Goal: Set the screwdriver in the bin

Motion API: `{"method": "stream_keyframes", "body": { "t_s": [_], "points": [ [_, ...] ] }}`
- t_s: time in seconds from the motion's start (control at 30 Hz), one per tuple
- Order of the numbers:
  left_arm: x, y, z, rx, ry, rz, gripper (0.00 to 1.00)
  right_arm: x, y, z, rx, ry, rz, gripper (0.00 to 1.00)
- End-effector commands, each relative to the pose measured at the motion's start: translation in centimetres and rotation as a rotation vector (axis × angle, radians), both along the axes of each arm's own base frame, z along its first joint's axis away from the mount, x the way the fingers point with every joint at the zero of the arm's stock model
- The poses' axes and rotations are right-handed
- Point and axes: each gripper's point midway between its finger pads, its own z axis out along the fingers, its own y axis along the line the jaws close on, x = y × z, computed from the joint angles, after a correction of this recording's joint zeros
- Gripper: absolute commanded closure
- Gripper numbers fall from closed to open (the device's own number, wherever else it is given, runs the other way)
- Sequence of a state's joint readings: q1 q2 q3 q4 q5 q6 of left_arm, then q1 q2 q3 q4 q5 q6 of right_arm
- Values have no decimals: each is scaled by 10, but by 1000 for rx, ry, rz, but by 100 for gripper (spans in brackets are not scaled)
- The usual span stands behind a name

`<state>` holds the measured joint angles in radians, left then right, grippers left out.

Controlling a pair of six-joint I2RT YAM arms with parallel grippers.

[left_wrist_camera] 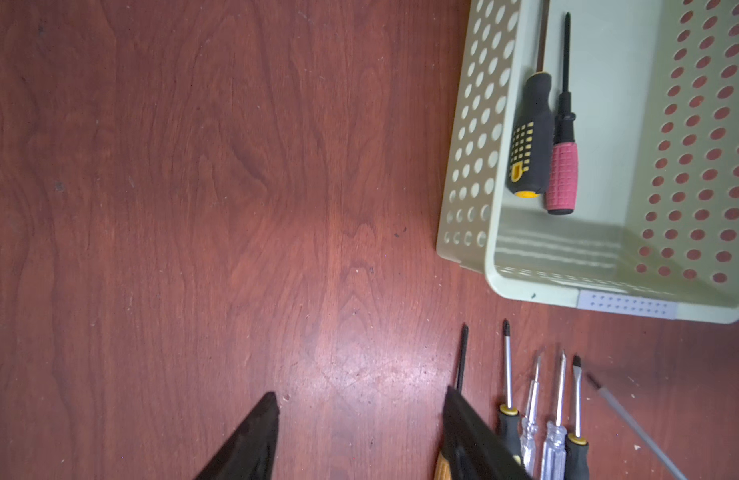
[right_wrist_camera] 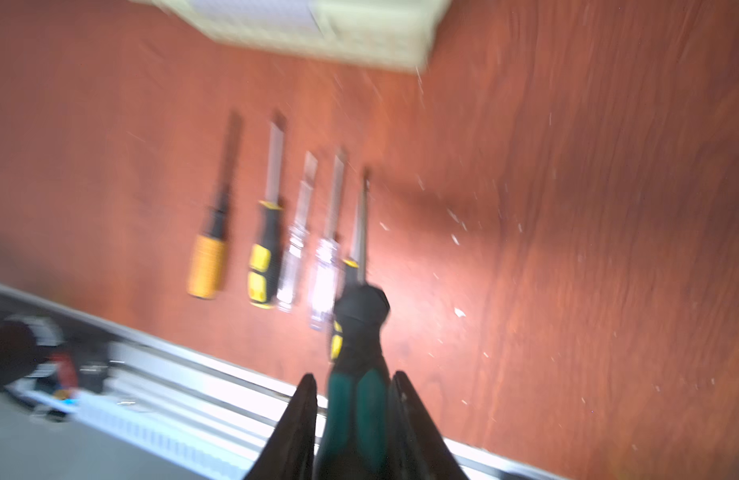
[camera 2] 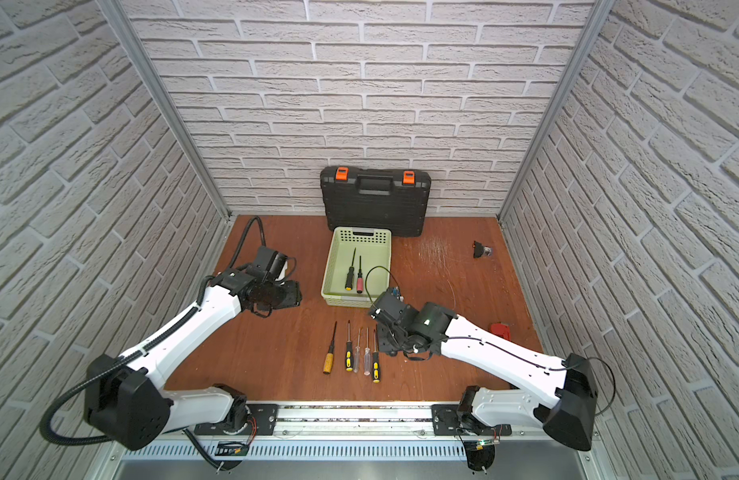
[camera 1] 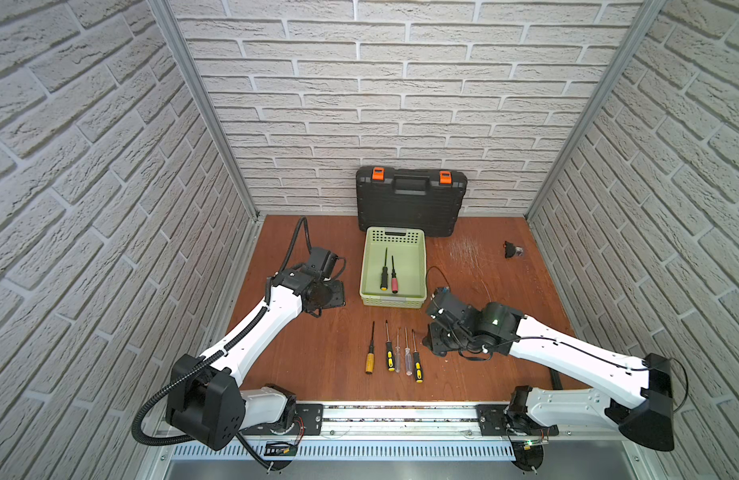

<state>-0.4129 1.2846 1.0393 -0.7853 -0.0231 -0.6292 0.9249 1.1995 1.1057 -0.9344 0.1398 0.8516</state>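
Observation:
My right gripper [right_wrist_camera: 353,376] is shut on the green-and-black handle of a screwdriver [right_wrist_camera: 361,328]. Its shaft points forward over the table, beside a row of several screwdrivers [right_wrist_camera: 268,253]. In both top views that row [camera 1: 394,353] [camera 2: 359,353] lies just left of the right wrist [camera 1: 455,328]. The pale green bin [camera 1: 392,237] [camera 2: 361,237] stands behind the row. Inside it lie a black-and-yellow screwdriver [left_wrist_camera: 527,137] and a pink-handled one [left_wrist_camera: 563,174]. My left gripper [left_wrist_camera: 359,397] hangs open and empty over bare wood, left of the bin [left_wrist_camera: 525,286].
A black tool case [camera 1: 409,199] with orange latches leans on the back wall behind the bin. A small black object [camera 1: 512,249] lies at the far right, and a red object [camera 2: 500,328] sits near the right arm. A metal rail [camera 1: 401,415] runs along the front edge.

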Motion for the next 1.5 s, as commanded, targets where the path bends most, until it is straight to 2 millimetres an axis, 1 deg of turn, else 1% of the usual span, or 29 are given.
{"method": "stream_keyframes", "body": {
  "t_s": [0.0,0.1,0.17,0.2,0.27,0.33,0.43,0.53,0.6,0.67,0.7,0.8,0.9,1.0,1.03,1.1,1.13,1.23,1.3,1.37,1.4,1.43,1.47],
  "points": [
    [2,7,9,8,-30,23,37,28,9,22,38,-47,6,89],
    [1,11,15,22,-38,23,37,65,36,39,131,-68,37,91],
    [-2,15,18,30,-41,28,36,82,45,38,124,-56,63,92],
    [-4,18,19,33,-45,32,36,87,50,36,123,-33,89,92],
    [-8,21,20,36,-50,39,36,88,55,26,108,23,125,93],
    [-11,23,21,30,-57,50,36,85,52,18,80,59,137,94],
    [-11,22,20,14,-59,61,36,73,33,11,45,62,112,93],
    [-9,21,19,10,-58,60,36,57,6,3,-26,56,102,85],
    [-5,18,19,11,-52,50,36,46,-22,-4,-146,64,96,68],
    [-2,17,20,14,-47,43,36,40,-50,-12,-256,64,72,50],
    [-1,16,21,13,-47,42,36,38,-61,-18,-276,67,62,45],
    [1,14,22,10,-50,41,36,38,-79,-30,-268,77,9,39],
    [1,15,25,10,-53,41,36,47,-94,-34,-267,72,-42,36],
    [1,17,26,20,-58,40,36,73,-107,-39,-243,54,-100,33],
    [2,17,26,22,-57,37,36,87,-113,-40,-237,38,-126,33],
    [2,17,25,25,-53,35,36,118,-129,-42,-227,6,-169,31],
    [3,16,26,23,-52,32,36,137,-140,-44,-223,-6,-194,31],
    [5,16,27,28,-51,24,36,194,-164,-51,-152,-8,-243,32],
    [6,17,27,33,-50,23,36,228,-176,-55,-136,-12,-256,33],
    [8,20,27,41,-48,28,36,263,-184,-53,-118,-33,-270,33],
    [8,21,26,43,-44,31,36,276,-188,-54,-113,-40,-281,32],
    [8,21,25,45,-38,32,36,291,-194,-58,-100,-41,-296,31],
    [8,23,24,49,-34,36,36,304,-198,-69,-75,-20,-310,31]
  ]
}}
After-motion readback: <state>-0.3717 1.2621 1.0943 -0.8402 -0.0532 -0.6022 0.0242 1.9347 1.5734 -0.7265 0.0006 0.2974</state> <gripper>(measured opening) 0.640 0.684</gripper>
